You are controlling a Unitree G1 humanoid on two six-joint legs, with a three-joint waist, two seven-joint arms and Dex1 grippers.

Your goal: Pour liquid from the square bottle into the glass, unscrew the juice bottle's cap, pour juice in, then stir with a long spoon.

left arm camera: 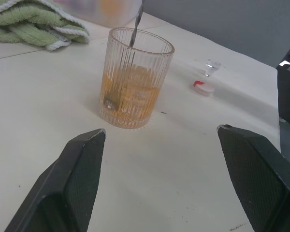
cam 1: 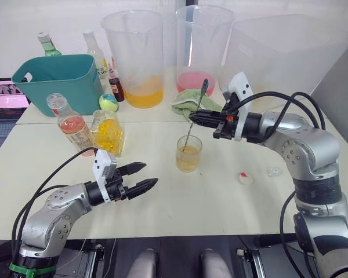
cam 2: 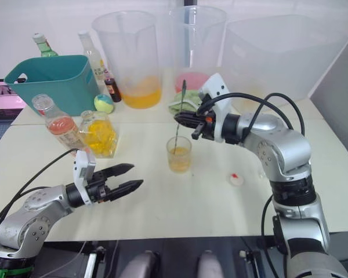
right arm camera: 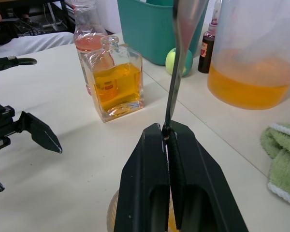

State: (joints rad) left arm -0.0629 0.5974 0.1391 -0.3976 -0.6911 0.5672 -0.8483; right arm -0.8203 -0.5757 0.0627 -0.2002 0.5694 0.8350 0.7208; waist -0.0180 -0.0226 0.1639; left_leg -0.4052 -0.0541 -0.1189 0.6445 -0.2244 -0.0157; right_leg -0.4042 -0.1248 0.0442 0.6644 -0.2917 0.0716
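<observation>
Nearest the front edge of the pale surface [cam 1: 220,202], the left pincer [cam 1: 140,176] hangs with its black fingers spread, holding nothing and aimed at the small ribbed clear glass [cam 1: 189,153] of amber liquid near the middle. If it drifts forward, it could knock the glass.

Above the glass, the right pincer [cam 1: 195,119] is pressed together on the thin silver long spoon [cam 1: 194,119], whose bowl sits in the liquid. A wide stirring sweep could tip the light glass or splash.

The left wrist view shows the spoon bowl on the glass bottom and the white cap [left arm camera: 203,87] lying beyond. The right wrist view shows the clear square bottle [right arm camera: 115,84] of yellow liquid, with the uncapped plastic juice bottle [right arm camera: 88,36] behind, toward the left edge.
</observation>
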